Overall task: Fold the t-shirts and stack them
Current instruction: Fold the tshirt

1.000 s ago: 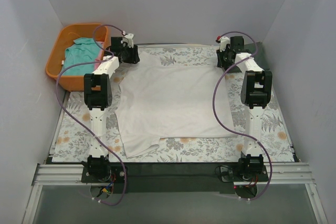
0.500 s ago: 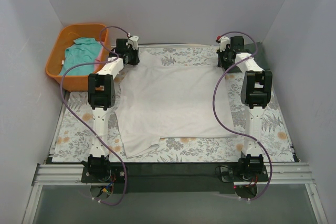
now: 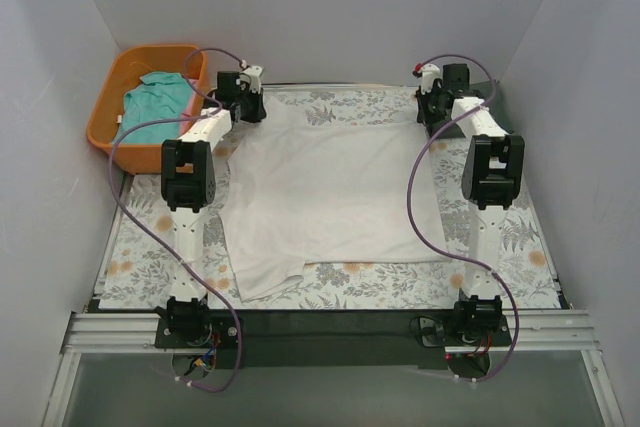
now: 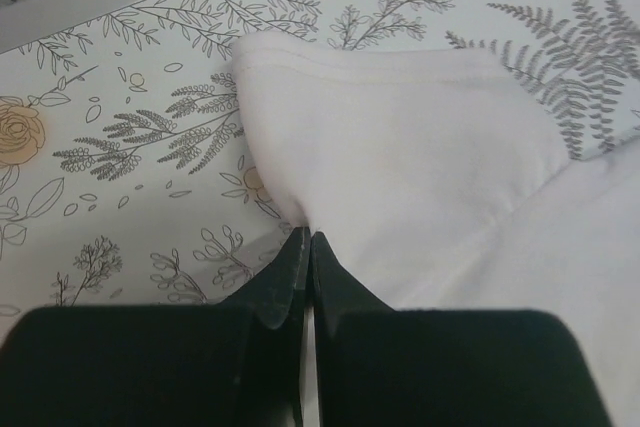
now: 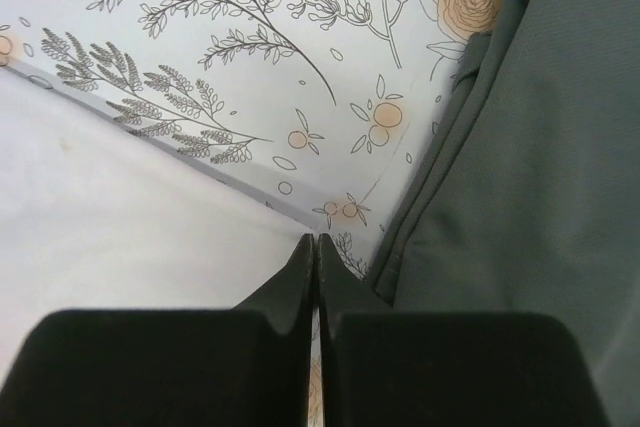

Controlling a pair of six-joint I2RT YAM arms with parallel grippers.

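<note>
Both grippers have just closed. The left gripper has its jaws pressed together on the edge of a sleeve of the white t-shirt. The right gripper is pinching the shirt's opposite far corner. The shirt lies spread flat on the floral surface.

With both far corners seemingly held, the first fold looks ready to begin.

A dark grey-green t-shirt lies just beside the right gripper. A teal t-shirt waits in the orange basket at far left.

A second ago both grippers were partly spread. The left arm has since shifted slightly towards the shirt's corner. The cloth itself has not moved.
</note>
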